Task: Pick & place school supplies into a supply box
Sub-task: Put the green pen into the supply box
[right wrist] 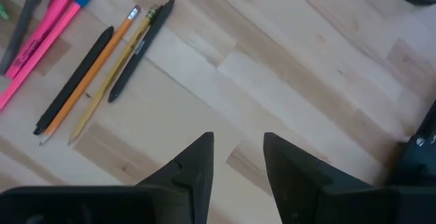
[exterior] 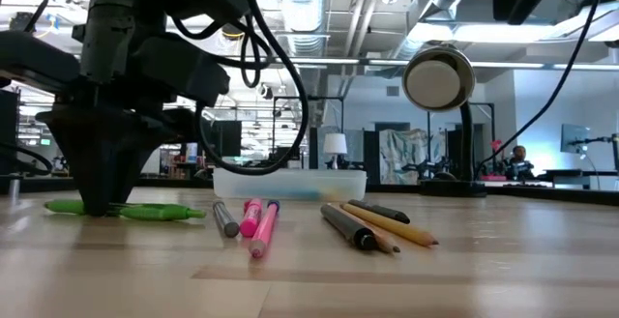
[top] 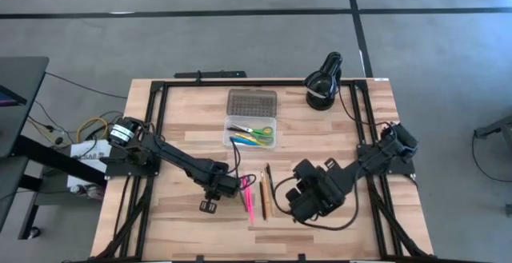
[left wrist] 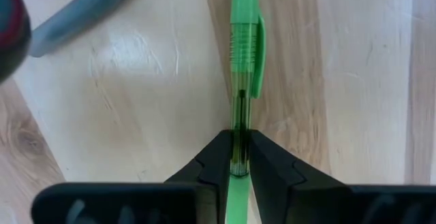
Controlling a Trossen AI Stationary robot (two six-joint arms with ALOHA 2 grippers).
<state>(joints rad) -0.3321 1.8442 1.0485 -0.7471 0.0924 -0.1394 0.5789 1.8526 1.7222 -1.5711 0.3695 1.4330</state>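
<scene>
My left gripper [left wrist: 238, 159] points down at the table, shut on a green pen [left wrist: 244, 40] that lies flat on the wood [exterior: 145, 211]. To its right lie loose pink markers, a grey pen, pencils and black pens [top: 258, 195] [exterior: 256, 221] [right wrist: 95, 60]. The clear supply box [top: 251, 131] sits farther back with its grey dotted lid [top: 252, 101] open behind it; it holds green-handled scissors and blue and yellow pens. My right gripper [right wrist: 238, 156] hovers open over bare wood right of the loose pens [top: 308, 201]. My left gripper pinches the green pen's clear barrel [left wrist: 238, 132] between its two fingertips [left wrist: 219, 163], just behind the clip. The fingers come from above, pointing down, and lie across the pen. The pen rests flat on the table along its length [exterior: 164, 212].
A black round desk lamp [top: 323, 83] [exterior: 440, 78] stands at the table's far right, its cable trailing off the edge. Black frame rails [top: 156, 127] run along both table sides. Bare wood lies between the loose pens and the box.
</scene>
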